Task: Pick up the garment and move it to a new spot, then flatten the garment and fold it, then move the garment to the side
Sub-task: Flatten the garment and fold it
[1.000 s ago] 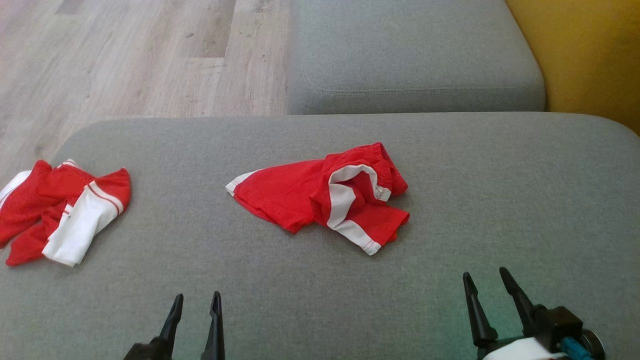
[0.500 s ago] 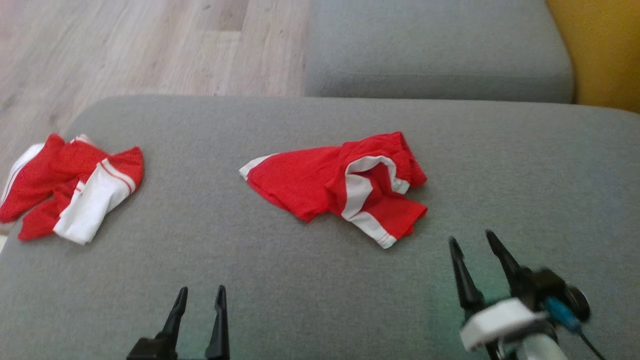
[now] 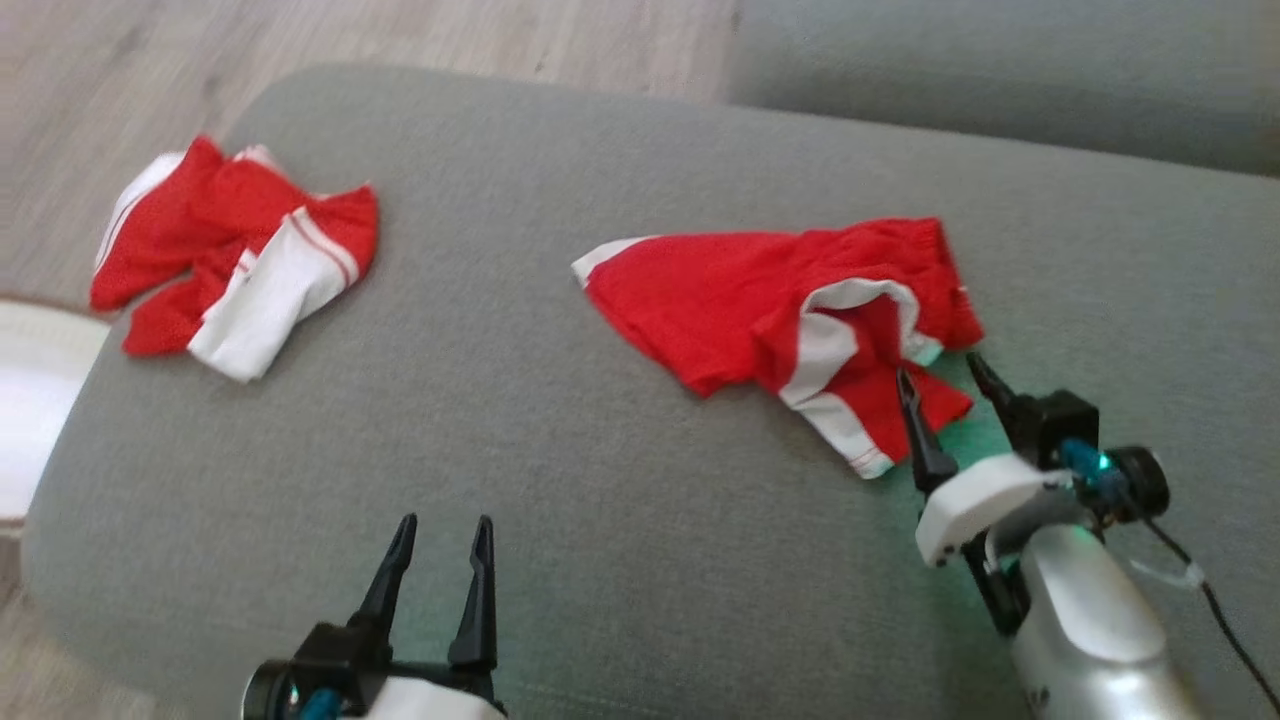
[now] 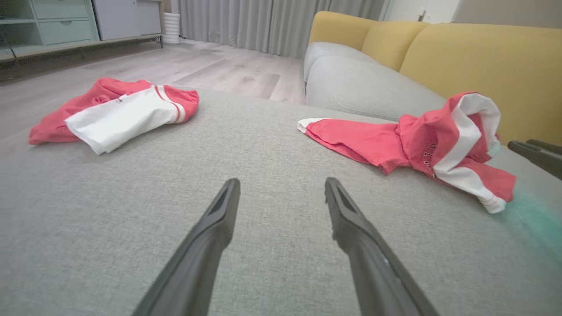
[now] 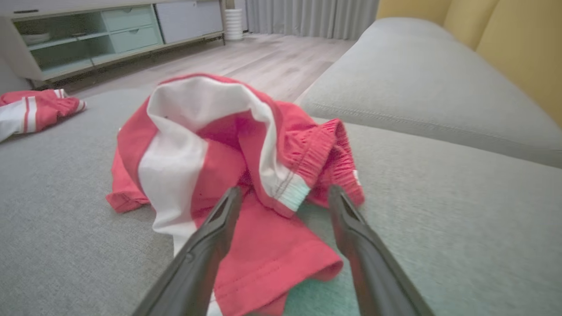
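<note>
The garment (image 3: 760,300), red shorts with white side stripes, lies crumpled on the grey sofa cushion (image 3: 600,500). Its waistband end bunches up at the right (image 4: 443,136). My right gripper (image 3: 938,367) is open, its fingertips over the garment's near right corner. In the right wrist view the open gripper (image 5: 284,189) straddles the red leg hem and the white-trimmed fold (image 5: 197,149), with no cloth pinched. My left gripper (image 3: 446,522) is open and empty near the cushion's front edge, well short of the garment (image 4: 282,181).
A second red and white garment (image 3: 230,250) lies crumpled at the cushion's far left corner. Another grey cushion (image 3: 1000,80) lies beyond, with a yellow backrest (image 4: 483,57) to the right. Wooden floor (image 3: 400,30) and a white object (image 3: 30,400) border the left edge.
The head camera has tilted and swung, shifting the whole picture. My right gripper has moved forward from the bare cushion to the garment's near right corner, still open. The left gripper stays open.
</note>
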